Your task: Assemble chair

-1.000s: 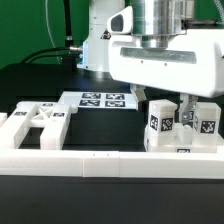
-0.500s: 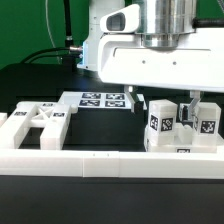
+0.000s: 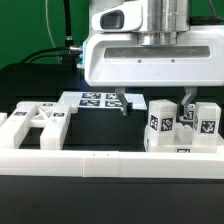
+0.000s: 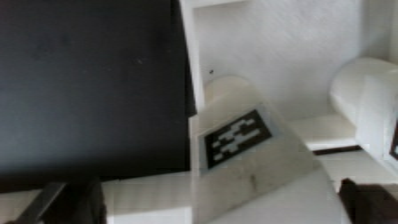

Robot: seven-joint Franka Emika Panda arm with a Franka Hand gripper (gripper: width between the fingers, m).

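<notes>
Two white chair blocks with black-and-white tags stand at the exterior view's right, one nearer the middle (image 3: 160,124) and one further right (image 3: 207,119). A flat slotted chair panel (image 3: 38,122) lies at the left. My gripper (image 3: 155,102) hangs open just over the nearer block. One finger (image 3: 122,103) is off its left side and the other is above the gap between the blocks. In the wrist view the tagged block (image 4: 237,137) lies below and between the dark fingertips (image 4: 365,200), untouched. My gripper (image 4: 199,208) holds nothing.
The marker board (image 3: 101,100) lies flat on the black table behind the gripper. A long plain white rail (image 3: 90,162) runs along the front edge. More white chair parts (image 3: 185,152) sit low at the right, under the two blocks.
The gripper has shifted toward the exterior view's left. Its finger on that view's right is still at the gap between the two blocks. The blocks have not moved.
</notes>
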